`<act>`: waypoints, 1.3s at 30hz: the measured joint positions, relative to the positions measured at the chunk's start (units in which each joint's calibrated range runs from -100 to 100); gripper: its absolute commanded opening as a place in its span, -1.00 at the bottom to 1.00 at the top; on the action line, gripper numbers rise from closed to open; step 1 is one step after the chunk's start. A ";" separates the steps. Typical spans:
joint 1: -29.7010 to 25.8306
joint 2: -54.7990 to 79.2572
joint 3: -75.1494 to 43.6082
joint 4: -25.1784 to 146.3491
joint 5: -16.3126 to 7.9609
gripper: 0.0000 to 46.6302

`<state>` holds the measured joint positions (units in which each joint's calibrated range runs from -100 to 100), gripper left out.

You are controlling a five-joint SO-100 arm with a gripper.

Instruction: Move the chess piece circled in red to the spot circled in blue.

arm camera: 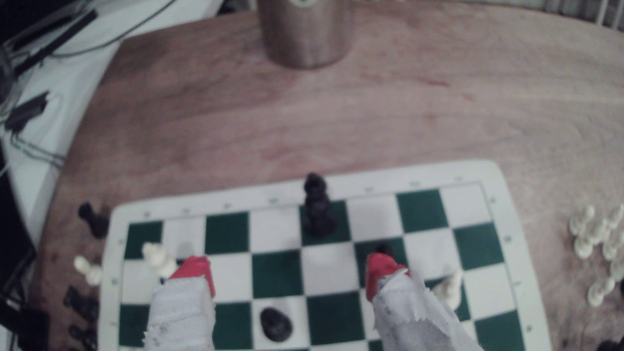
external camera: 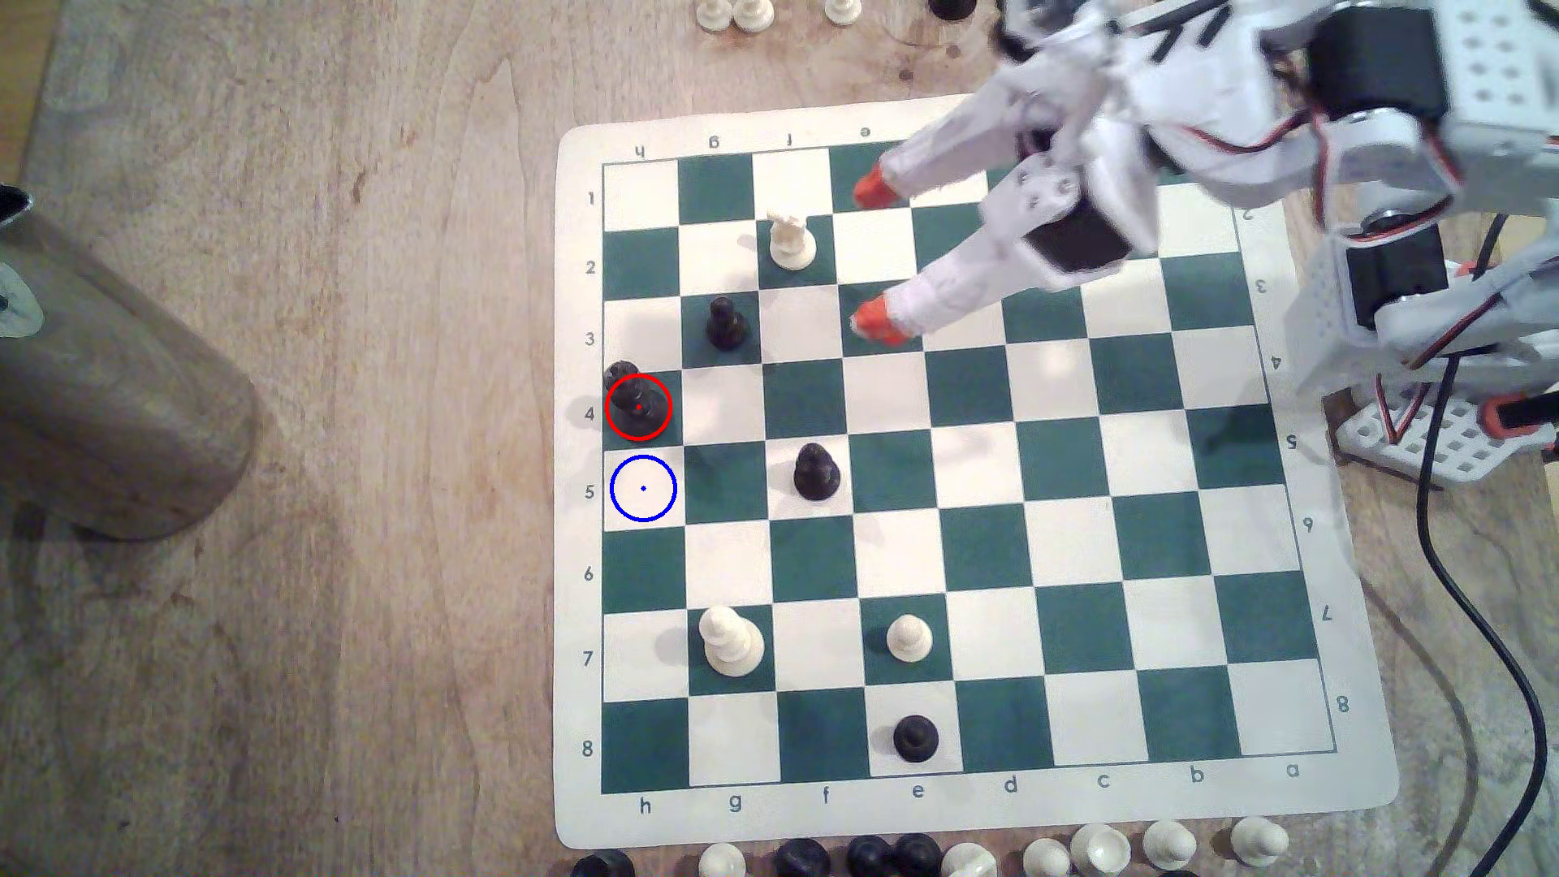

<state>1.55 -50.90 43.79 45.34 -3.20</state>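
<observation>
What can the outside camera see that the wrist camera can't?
The exterior view adds the red ring around the chess piece, the blue-ringed spot beside it, and the arm's white body. The wrist view adds black cables on a white surface past the table's edge. Both share the board, the chess piece, the metal cup and the open, red-tipped jaws.

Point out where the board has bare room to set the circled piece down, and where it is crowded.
Free: the spot, directly below the chess piece in the exterior view, and the bare squares below it. The board's right half is open too. Crowded: around the open gripper, near the white piece and black pawn.
</observation>
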 measured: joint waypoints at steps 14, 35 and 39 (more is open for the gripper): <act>0.52 25.39 -8.77 -4.06 0.34 0.01; 0.96 51.03 -23.68 -9.64 1.07 0.02; 1.18 53.20 -25.85 -10.76 1.07 -0.02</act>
<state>2.73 2.30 17.94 34.58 -2.12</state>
